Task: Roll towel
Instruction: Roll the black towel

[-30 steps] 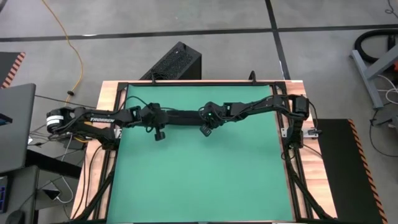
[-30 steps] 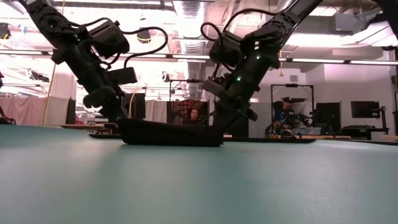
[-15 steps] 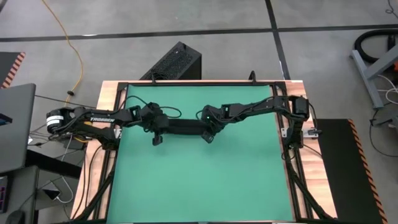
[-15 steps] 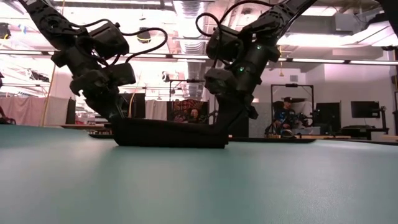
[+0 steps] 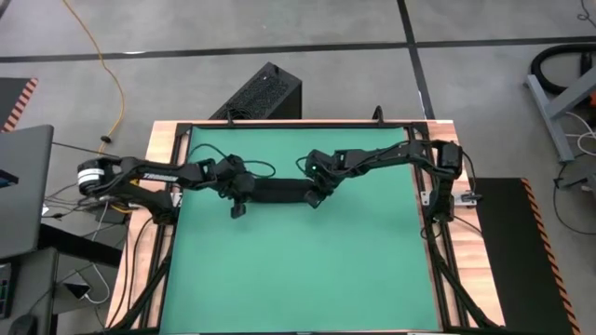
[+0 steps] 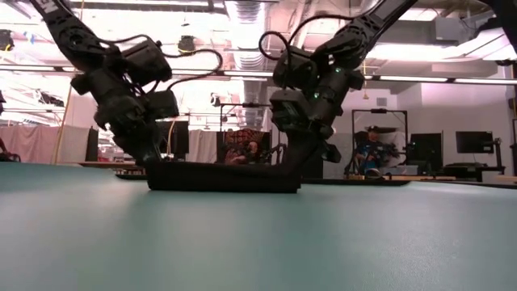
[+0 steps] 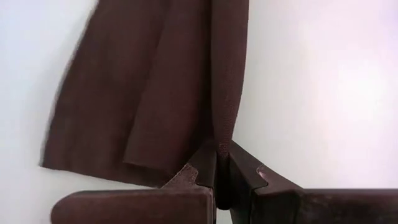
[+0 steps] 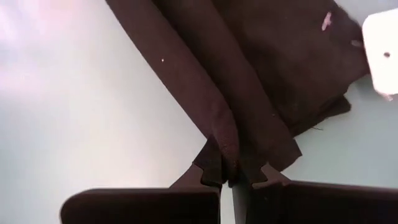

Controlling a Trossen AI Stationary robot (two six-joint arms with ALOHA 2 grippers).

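The towel (image 5: 277, 191) is plain black, folded into a narrow band, with a small white tag (image 8: 380, 53) at one corner. It lies on the counter (image 5: 298, 270) — an even green surface framed in light wood. Both arms are dark; the left tool (image 5: 237, 198) and right tool (image 5: 314, 193) are black as well.

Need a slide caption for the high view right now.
Both grippers, left gripper and right gripper, shut on opposite ends of the black towel, folded into a narrow strip on the green mat.
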